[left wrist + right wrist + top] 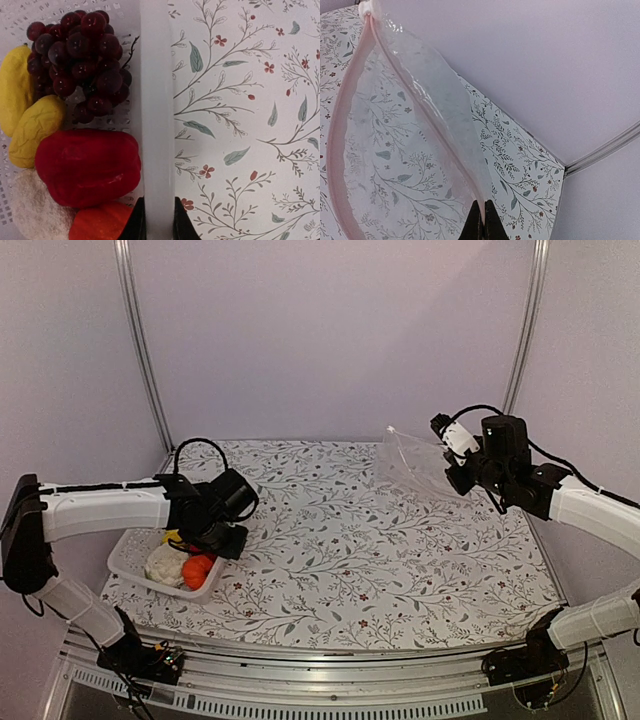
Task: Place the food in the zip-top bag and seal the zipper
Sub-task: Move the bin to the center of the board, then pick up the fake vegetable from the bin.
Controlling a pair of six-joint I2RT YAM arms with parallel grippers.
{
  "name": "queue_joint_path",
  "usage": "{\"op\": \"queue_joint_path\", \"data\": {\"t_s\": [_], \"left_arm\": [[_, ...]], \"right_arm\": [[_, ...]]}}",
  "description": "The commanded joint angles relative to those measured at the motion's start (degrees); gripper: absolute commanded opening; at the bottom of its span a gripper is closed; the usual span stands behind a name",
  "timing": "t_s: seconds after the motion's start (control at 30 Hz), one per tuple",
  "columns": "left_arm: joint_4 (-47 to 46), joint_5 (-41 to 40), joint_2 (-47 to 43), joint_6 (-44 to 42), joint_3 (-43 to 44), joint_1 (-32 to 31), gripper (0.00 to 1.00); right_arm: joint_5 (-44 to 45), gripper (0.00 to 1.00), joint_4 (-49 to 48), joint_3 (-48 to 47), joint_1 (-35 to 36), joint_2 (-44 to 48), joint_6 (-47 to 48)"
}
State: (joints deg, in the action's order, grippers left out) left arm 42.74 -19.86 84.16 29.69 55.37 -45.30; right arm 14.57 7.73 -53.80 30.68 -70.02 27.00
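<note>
The food lies in a white lattice basket (125,562) at the left: a dark grape bunch (82,60), two yellow pieces (35,130), a red one (87,167), an orange one (100,225) and a white cauliflower (35,210). My left gripper (159,227) is shut on the basket's right wall (157,100), one finger on each side. At the right, my right gripper (483,220) is shut on the mouth edge of the clear zip-top bag (410,150), holding it up above the table with its mouth gaping. The pinkish zipper (337,135) is unsealed.
The floral tablecloth (350,540) covers the table between the two arms. Pale walls and metal corner posts (140,340) close in the back and sides. The bag (415,460) hangs near the back right corner.
</note>
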Motion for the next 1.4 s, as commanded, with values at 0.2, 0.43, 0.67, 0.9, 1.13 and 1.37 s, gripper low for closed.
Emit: {"op": "queue_joint_path", "data": {"t_s": [0.2,0.43,0.67,0.9,1.13,1.37], "left_arm": [[-10.2,9.3,10.9,14.2,13.5,-6.9,0.0],[-17.2,16.0,23.7,19.4,25.8,-9.0,0.1],[-12.5,15.3,30.2,14.8,38.0,-10.6,0.57],[-10.2,4.4,21.3,2.6,37.7,-12.9,0.64],[-12.6,-1.6,8.9,-14.3,24.7,-11.1,0.81],[-16.2,17.0,6.5,-18.8,15.6,-0.9,0.81]], "right_arm": [[0.9,0.0,0.2,1.0,-0.2,0.6,0.8],[1.6,0.0,0.3,1.1,-0.2,0.5,0.9],[2.6,0.0,0.9,1.5,-0.2,1.3,1.5],[2.6,0.0,2.2,1.4,-0.3,2.5,1.7],[1.5,0.0,3.9,0.9,-0.3,2.9,2.2],[-0.3,0.0,5.1,0.8,-0.3,2.2,1.5]]}}
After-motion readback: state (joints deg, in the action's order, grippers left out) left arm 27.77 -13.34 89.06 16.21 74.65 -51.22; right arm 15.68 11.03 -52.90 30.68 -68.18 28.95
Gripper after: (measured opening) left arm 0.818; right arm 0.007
